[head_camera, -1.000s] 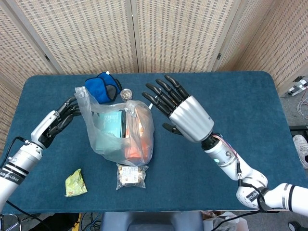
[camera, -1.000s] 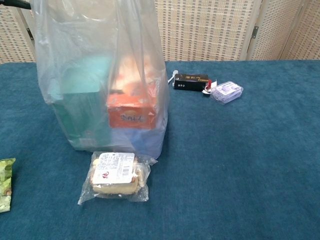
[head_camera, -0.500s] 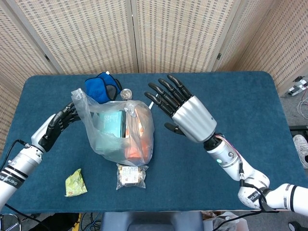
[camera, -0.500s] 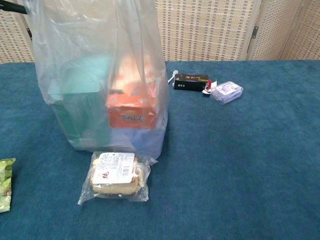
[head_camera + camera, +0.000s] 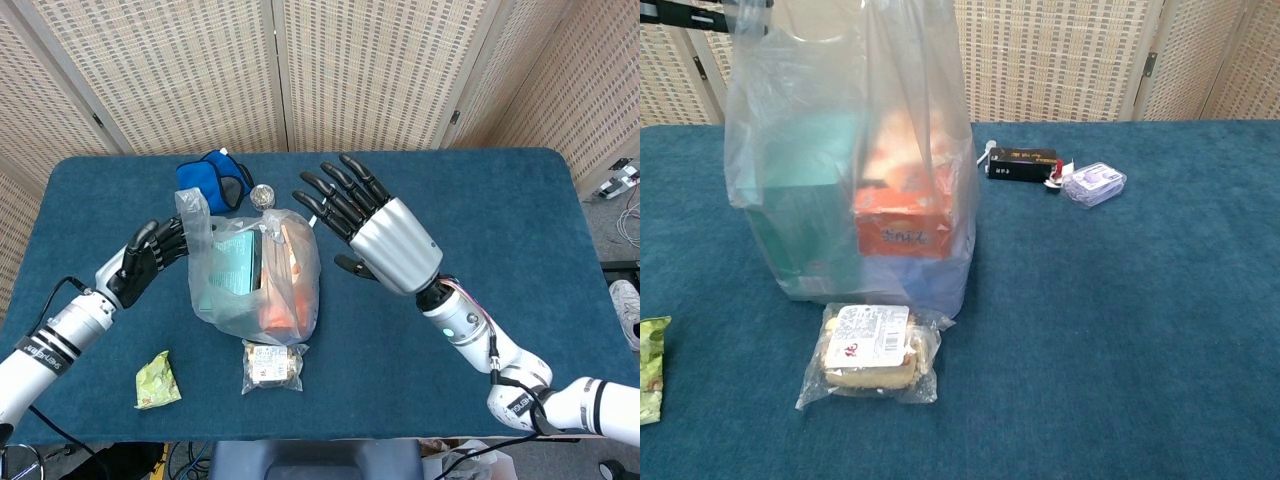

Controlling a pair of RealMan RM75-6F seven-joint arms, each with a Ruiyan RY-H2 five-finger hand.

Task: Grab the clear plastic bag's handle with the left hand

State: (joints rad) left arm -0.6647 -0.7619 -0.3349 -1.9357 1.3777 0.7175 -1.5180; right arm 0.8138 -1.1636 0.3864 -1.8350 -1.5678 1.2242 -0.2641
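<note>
The clear plastic bag (image 5: 255,275) stands mid-table, holding a teal box and an orange box (image 5: 902,222). Its left handle (image 5: 190,208) sticks up at the bag's left top. My left hand (image 5: 148,257) lies just left of it, fingers stretched toward the handle, and the fingertips (image 5: 176,230) meet the plastic. In the chest view a dark finger (image 5: 680,12) reaches the handle (image 5: 748,10) at the top left edge. A closed grip does not show. My right hand (image 5: 368,228) hovers right of the bag, fingers spread, holding nothing.
A wrapped snack packet (image 5: 272,366) lies right in front of the bag, and a green packet (image 5: 158,380) sits at the front left. A blue pouch (image 5: 212,180) and a small silver ball (image 5: 262,194) lie behind the bag. A black box (image 5: 1022,160) and a clear case (image 5: 1093,183) sit at the back right.
My left hand has moved right toward the bag, and the left handle has shifted right with it. The right hand wavered slightly in place.
</note>
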